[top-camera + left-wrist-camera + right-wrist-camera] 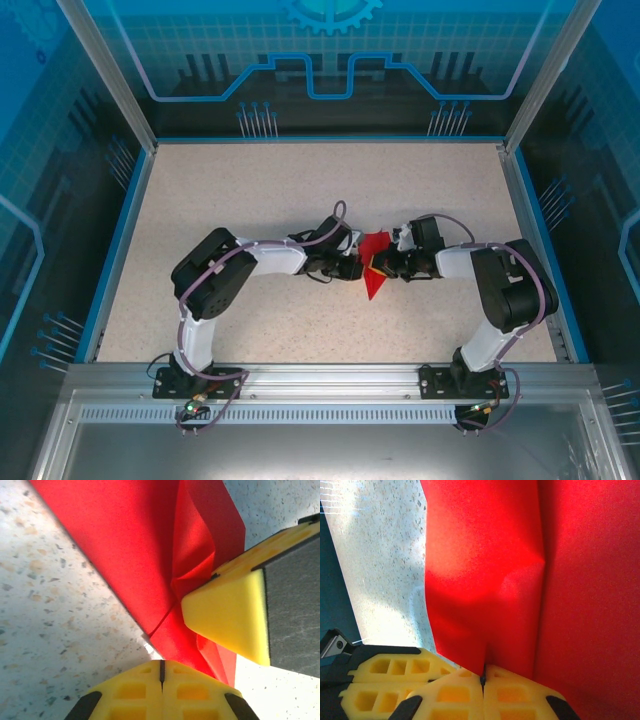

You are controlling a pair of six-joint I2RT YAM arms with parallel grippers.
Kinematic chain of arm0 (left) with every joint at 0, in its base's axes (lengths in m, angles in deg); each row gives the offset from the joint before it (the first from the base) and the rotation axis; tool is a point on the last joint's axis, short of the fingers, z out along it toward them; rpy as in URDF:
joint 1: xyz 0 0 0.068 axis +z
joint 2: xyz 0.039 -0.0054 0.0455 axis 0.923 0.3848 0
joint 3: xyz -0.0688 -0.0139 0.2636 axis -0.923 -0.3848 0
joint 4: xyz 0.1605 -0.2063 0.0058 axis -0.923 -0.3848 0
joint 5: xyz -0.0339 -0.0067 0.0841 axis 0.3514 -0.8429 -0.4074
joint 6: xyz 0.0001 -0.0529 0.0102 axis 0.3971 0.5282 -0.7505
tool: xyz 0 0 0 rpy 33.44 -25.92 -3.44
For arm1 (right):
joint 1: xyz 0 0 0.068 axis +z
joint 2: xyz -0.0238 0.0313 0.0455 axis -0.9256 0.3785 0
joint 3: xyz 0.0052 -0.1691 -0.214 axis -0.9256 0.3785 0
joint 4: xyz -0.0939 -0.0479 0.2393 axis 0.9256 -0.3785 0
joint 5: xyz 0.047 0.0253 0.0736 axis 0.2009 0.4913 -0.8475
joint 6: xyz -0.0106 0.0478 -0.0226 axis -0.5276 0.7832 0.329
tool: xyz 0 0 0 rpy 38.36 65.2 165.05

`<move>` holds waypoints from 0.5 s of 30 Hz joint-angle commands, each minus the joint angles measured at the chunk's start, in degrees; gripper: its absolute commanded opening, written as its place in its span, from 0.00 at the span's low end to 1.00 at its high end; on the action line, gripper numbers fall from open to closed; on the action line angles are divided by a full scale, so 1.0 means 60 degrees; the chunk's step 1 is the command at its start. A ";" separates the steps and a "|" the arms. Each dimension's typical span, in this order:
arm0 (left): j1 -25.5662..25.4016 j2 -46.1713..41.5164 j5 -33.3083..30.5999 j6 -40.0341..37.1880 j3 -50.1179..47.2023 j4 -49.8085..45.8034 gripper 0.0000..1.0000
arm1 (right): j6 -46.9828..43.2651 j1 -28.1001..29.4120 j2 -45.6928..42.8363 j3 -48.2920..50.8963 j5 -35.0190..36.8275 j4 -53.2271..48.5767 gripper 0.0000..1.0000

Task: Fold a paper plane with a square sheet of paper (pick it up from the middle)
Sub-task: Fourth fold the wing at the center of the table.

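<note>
paper (373,286) part-folded, mid-desk (300,190), between both claws | left claw (352,268) closed, pinching paper edge | right claw (386,266) closed on fold | risk: opposed pull could tear paper or skew crease; weak pinch slips

Your desk (300,190) sits mid-frame: speckled beige, with a blue rim (320,139) round it. Back panel (330,60) across the top is blue, with circuit lines and a gear graphic. Aluminium posts (105,70) slant at upper left and upper right. Metal rail (320,378) along the bottom.
</note>
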 commanded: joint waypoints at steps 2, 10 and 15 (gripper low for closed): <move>0.0250 -0.0160 0.0126 0.0400 -0.0014 0.0089 0.00 | -0.0145 0.0140 0.0193 -0.0242 0.0055 -0.0110 0.05; 0.0290 0.0123 0.0289 0.0488 0.0338 0.0220 0.00 | -0.0185 0.0146 0.0248 -0.0298 0.0005 -0.0098 0.05; 0.0291 0.0372 0.0334 0.0442 0.0580 0.0062 0.00 | -0.0204 0.0194 0.0244 -0.0335 0.0005 -0.0141 0.05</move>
